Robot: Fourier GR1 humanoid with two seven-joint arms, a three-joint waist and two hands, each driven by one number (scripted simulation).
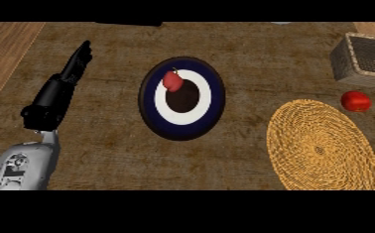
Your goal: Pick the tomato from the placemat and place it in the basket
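Observation:
A round red tomato (356, 100) lies at the far right, at the upper right edge of a round woven straw placemat (319, 145). The woven basket (357, 58) stands just above it at the right edge, partly cut off. My left hand (62, 86) shows at the left, open with straight fingers pointing away from me, far from the tomato. My right hand does not show.
In the middle lies a round plate (182, 126) with dark blue and white rings. A small red fruit with a stem (173, 81) sits on its upper part. A strip of lighter wood (15, 43) runs along the counter's left edge.

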